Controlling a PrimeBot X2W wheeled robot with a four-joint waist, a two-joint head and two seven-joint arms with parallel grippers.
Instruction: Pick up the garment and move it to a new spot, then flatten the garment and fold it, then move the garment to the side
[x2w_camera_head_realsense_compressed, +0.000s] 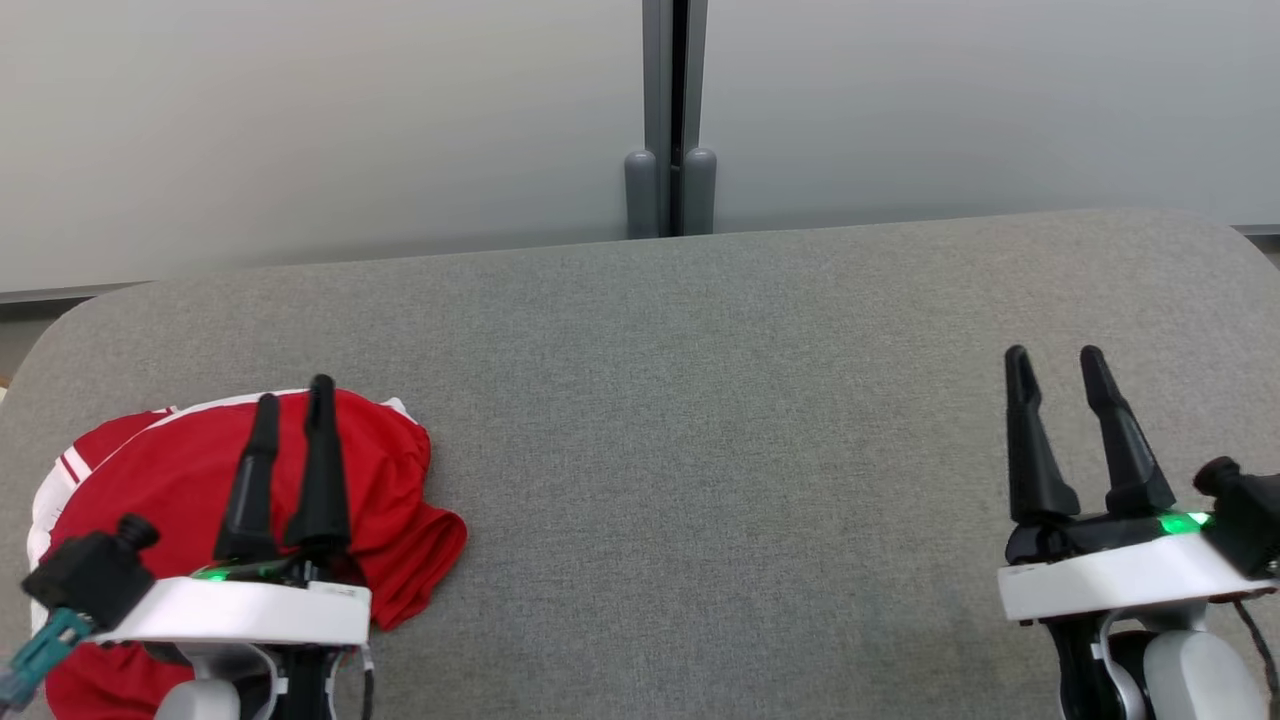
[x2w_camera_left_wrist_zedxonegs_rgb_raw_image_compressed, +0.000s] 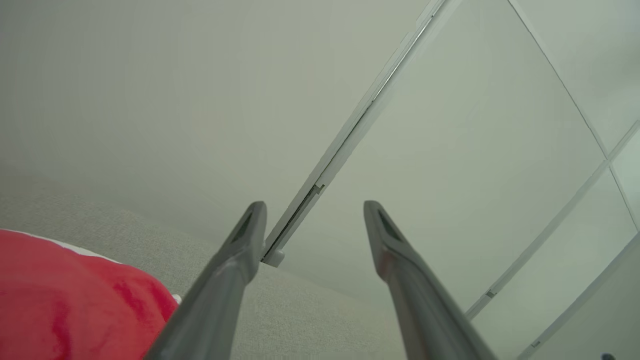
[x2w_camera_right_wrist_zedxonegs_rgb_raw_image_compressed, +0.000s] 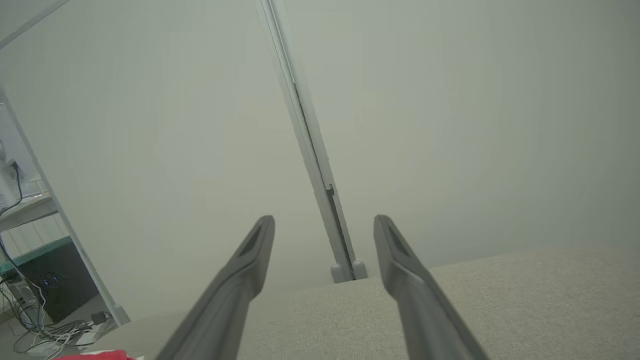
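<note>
While left gripper (x2w_camera_head_realsense_compressed: 295, 393) and right gripper (x2w_camera_head_realsense_compressed: 1055, 352) stand open, empty, the garment (x2w_camera_head_realsense_compressed: 400, 470) bunches at the table's (x2w_camera_head_realsense_compressed: 700, 420) near-left corner; a shallow pinch could drag it over the edge.

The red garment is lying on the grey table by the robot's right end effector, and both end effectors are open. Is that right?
Not quite. In the head view the red garment lies by the left end effector, not the right end effector. It is on the grey table, and both are open.
</note>
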